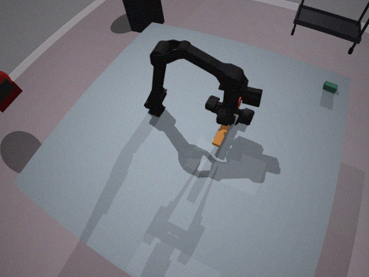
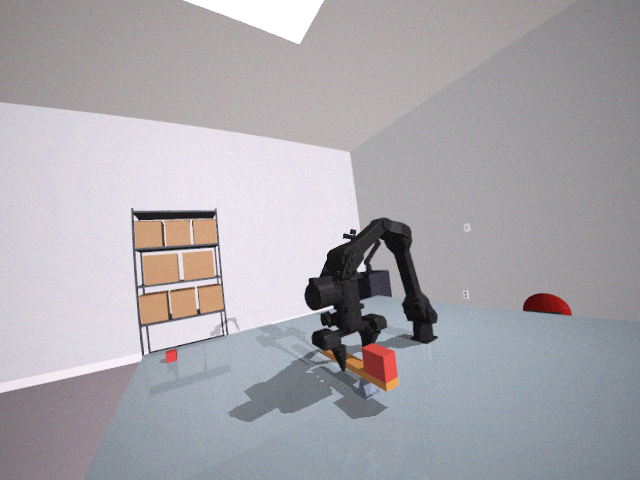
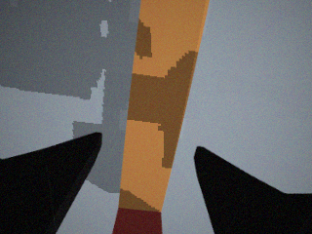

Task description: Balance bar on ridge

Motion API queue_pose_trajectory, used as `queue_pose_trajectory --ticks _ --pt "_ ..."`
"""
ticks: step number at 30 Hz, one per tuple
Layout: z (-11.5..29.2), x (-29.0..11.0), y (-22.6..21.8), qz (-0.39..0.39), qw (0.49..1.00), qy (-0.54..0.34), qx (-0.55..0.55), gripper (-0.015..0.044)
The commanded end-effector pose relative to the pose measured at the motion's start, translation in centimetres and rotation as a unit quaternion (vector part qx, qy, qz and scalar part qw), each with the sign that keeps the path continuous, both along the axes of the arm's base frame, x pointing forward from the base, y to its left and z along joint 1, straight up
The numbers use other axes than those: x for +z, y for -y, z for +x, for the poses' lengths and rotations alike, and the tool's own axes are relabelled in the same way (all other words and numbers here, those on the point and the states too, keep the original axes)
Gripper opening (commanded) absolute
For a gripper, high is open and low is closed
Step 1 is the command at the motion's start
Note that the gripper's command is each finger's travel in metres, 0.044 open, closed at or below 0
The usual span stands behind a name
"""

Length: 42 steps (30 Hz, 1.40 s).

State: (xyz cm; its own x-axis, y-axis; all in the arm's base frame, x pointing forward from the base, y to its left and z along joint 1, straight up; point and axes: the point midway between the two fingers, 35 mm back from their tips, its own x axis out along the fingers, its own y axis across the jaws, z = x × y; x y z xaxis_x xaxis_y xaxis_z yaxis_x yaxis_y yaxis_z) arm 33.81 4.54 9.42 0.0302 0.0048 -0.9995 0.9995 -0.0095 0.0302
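Observation:
The orange bar [image 1: 219, 138] [image 2: 355, 363] [image 3: 168, 63] carries a red block [image 2: 379, 362] [image 3: 138, 221] on one end. The bar lies over the small grey-blue ridge [image 2: 366, 389], which shows under it near the block's end, and both bar ends look clear of the table. Whether it is exactly level I cannot tell. My gripper [image 3: 149, 145] is open around the bar, with a gap between each fingertip and the bar's sides in the wrist view. The fingers are beside the red block, over the bar's middle part. The ridge is hidden in the top view and the wrist view.
A small green block [image 1: 330, 86] lies near the table's far right corner in the top view. A small red cube [image 2: 171, 355] is near the table's left edge in the exterior view. A shelf with boxes [image 2: 178, 268] and a dark cart [image 1: 327, 23] stand beyond the table.

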Motion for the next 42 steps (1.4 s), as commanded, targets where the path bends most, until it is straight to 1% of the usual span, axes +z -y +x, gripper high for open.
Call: queue_pose_trajectory --ticks 1,2,5,6,12,14,42 --pt "0.0 0.0 0.0 0.0 1.0 0.0 0.0 0.0421" --pt "0.0 0.0 0.0 0.0 1.0 0.0 0.0 0.044" --pt "0.0 0.2 0.0 0.0 1.0 0.0 0.0 0.044" --pt "0.1 0.8 0.0 0.0 1.0 0.0 0.0 0.044" --pt "0.0 8.2 0.0 0.0 1.0 0.0 0.0 0.044" --pt "-0.3 9.8 0.0 0.0 1.0 0.0 0.0 0.044" --pt "-0.3 10.0 0.0 0.0 1.0 0.0 0.0 0.044"
